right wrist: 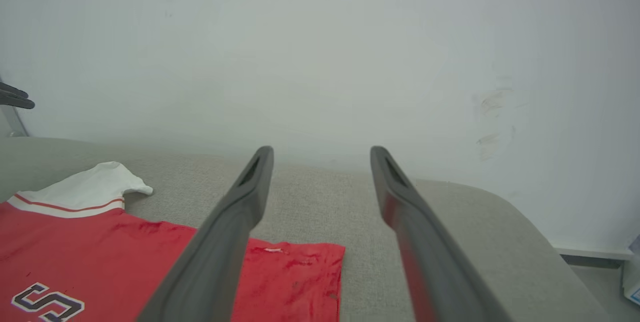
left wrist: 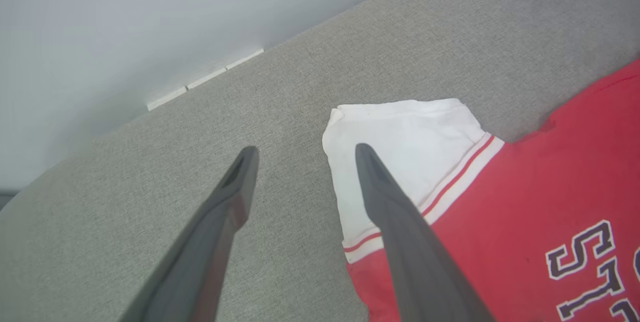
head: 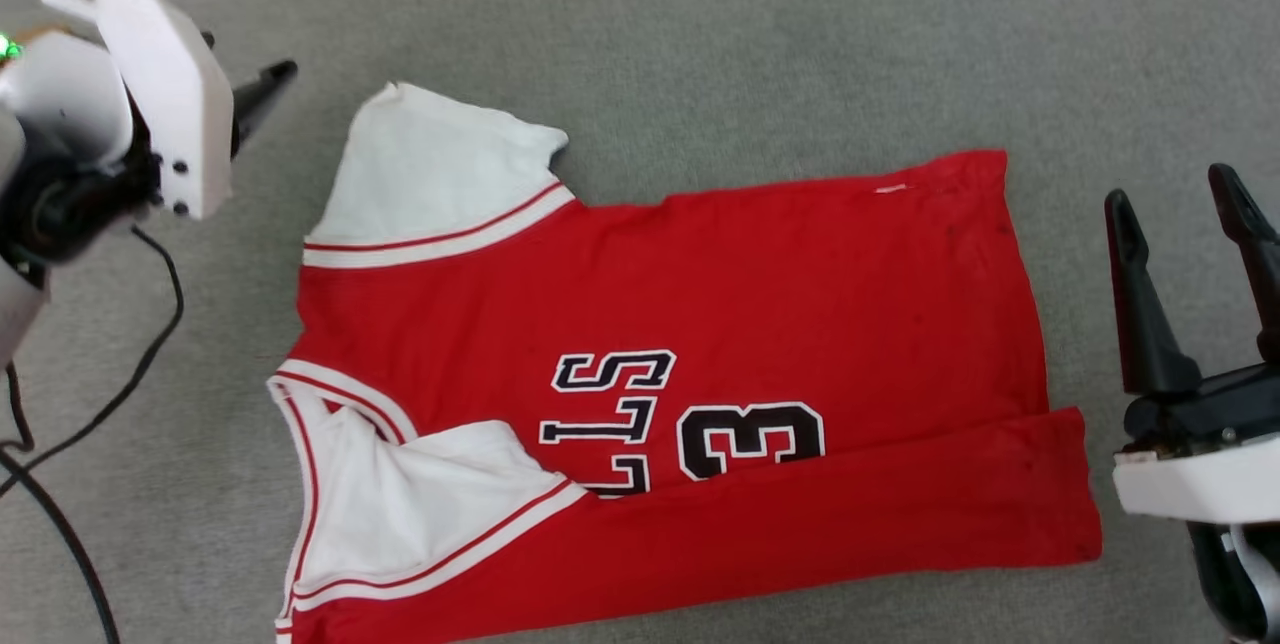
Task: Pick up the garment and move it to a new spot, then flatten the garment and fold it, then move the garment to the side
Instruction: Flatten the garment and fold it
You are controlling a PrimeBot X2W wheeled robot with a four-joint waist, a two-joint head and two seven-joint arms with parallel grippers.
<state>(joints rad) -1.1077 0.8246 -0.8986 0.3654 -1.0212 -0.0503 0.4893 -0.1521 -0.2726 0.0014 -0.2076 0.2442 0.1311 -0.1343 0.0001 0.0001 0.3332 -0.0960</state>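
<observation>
The garment (head: pixel 720 284) shows black, white-outlined letters "LLS" and a "3", the rest hidden under its fold.

Left pincer (left wrist: pixel 302 154), right pincer (right wrist: pixel 322 154): both agape.

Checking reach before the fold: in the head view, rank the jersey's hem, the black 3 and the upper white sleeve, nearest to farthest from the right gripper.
From the right gripper:
1. The hem, at the right edge, beside the gripper.
2. The black 3, lower centre.
3. The upper white sleeve, far upper left.
</observation>
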